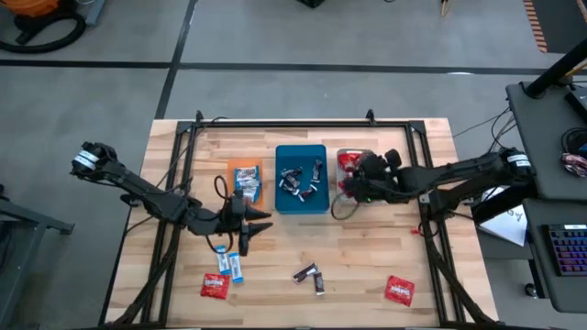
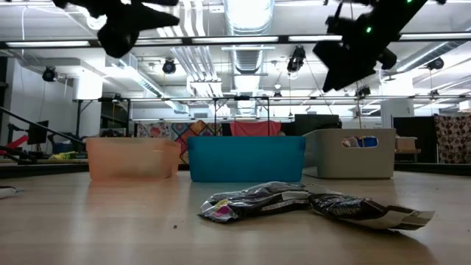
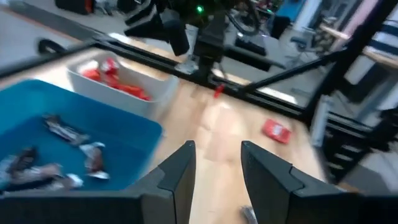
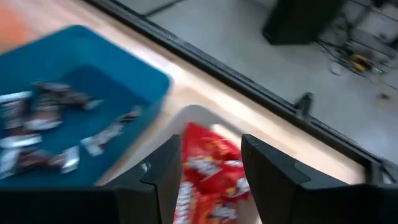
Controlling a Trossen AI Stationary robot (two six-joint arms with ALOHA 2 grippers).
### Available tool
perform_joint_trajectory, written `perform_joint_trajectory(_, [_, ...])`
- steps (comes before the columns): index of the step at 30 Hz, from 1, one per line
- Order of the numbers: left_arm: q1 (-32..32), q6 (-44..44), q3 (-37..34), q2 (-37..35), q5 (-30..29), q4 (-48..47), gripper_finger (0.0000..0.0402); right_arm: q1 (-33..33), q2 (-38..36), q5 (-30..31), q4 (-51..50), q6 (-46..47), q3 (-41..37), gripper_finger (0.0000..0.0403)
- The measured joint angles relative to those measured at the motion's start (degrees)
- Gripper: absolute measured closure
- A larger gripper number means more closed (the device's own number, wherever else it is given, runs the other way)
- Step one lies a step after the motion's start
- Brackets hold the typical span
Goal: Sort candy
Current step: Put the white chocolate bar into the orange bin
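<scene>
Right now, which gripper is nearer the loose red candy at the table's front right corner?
Right. The right gripper hovers over the grey tray, behind that red candy; the left gripper sits farther off, beside the orange tray.

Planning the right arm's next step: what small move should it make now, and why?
Probably lift clear of the grey tray and swing toward the loose red candy. The right gripper hangs over that tray with fingers apart and nothing between them, red candies already lying below, so its drop looks finished.
</scene>
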Motion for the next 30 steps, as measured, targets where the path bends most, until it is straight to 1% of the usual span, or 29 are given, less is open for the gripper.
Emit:
perform_joint_trajectory(3, [-2.1,-3.4,2.8,0.0,1.8,-5.6,0.0291,4.6,-0.3,0.0,1.0,0.0,0.0,0.0248])
perform_joint_trajectory(5, [-3.5,-6.7,5.6,0.0,2.6,-11.8,0.0291,7.3,-0.1,0.1,2.8,-0.1,0.0,0.0251])
perform_joint_trajectory(6, [-4.3,-9.6,7.1,0.0,2.8,-16.5,0.0291,8.5,0.2,0.1,3.6,-0.2,0.0,0.0253])
perform_joint_trajectory(8, [-6.0,-17.8,9.8,0.1,3.9,-27.1,0.0291,10.4,0.7,0.1,4.8,-0.8,0.0,0.0256])
perform_joint_trajectory(11, [-9.4,-33.3,13.6,1.9,6.8,-41.4,0.0291,12.5,1.6,0.2,4.8,-0.6,0.0,0.026])
perform_joint_trajectory(14, [-12.9,-46.6,17.4,5.6,11.7,-54.8,0.0291,13.7,2.4,0.3,5.0,-0.1,-0.1,0.0264])
perform_joint_trajectory(17, [-15.5,-57.5,21.2,10.4,16.6,-65.6,0.0291,14.1,3.2,0.5,5.5,0.0,-0.2,0.0267])
perform_joint_trajectory(19, [-16.8,-63.4,23.3,13.8,18.7,-69.8,0.0291,14.2,3.6,0.5,5.5,0.0,-0.2,0.0268])
perform_joint_trajectory(21, [-17.6,-67.7,24.8,16.9,20.8,-71.7,0.0291,14.2,4.2,0.5,5.9,0.0,-0.3,0.0269])
perform_joint_trajectory(24, [-17.9,-68.7,26.7,20.7,23.6,-72.3,0.0291,14.2,5.0,0.5,6.3,0.1,-0.3,0.0267])
perform_joint_trajectory(30, [-17.2,-70.9,26.3,23.9,24.2,-73.8,0.0287,14.2,5.4,-0.4,6.4,1.0,-0.3,0.0265])
